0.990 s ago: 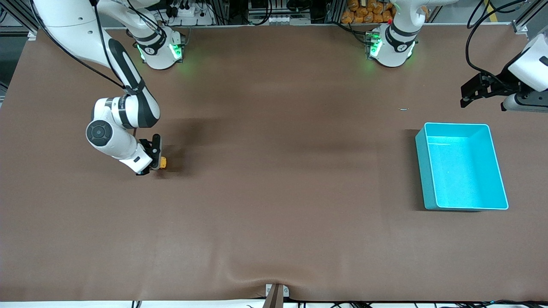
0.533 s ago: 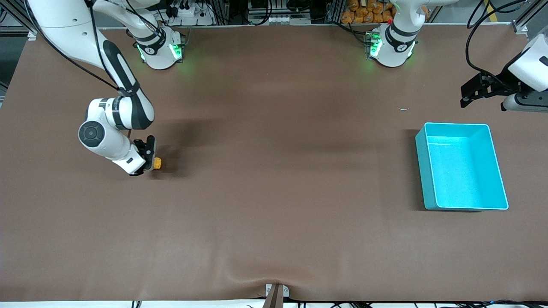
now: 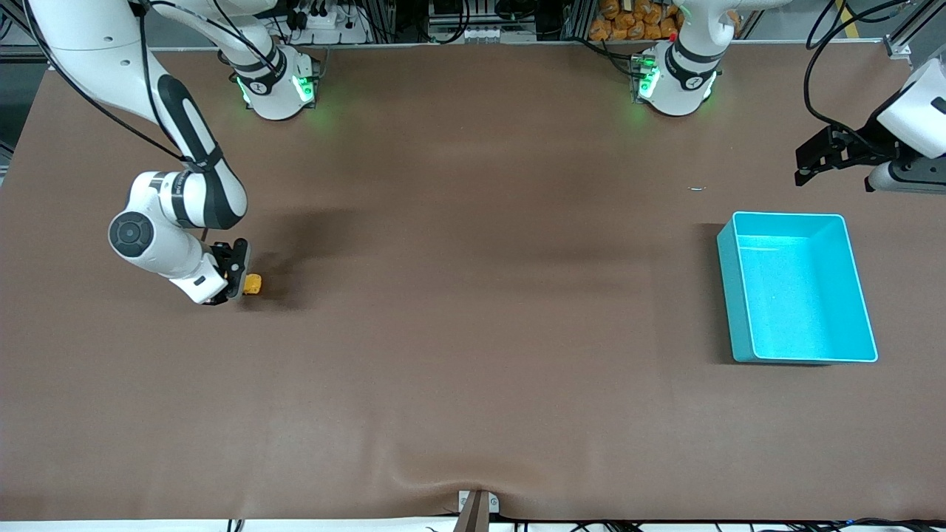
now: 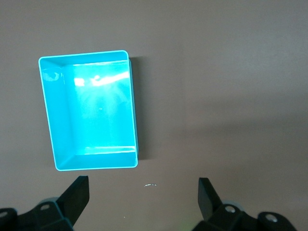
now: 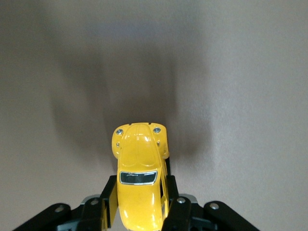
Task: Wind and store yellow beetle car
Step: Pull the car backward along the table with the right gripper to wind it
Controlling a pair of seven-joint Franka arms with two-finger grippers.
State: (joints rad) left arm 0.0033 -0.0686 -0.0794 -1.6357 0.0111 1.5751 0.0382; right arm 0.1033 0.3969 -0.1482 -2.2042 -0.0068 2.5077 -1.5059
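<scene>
We are seeing the right gripper (image 3: 238,278) clamping the yellow beetle car (image 3: 253,284) by its sides, low at the right arm's end of the brown table (image 3: 473,332), perhaps touching it. The left gripper (image 3: 807,164) is waiting with fingers spread, above the table near the teal bin (image 3: 741,295).

Yellow beetle car (image 5: 139,180), teal bin (image 3: 798,288), brown table (image 3: 473,369).
</scene>
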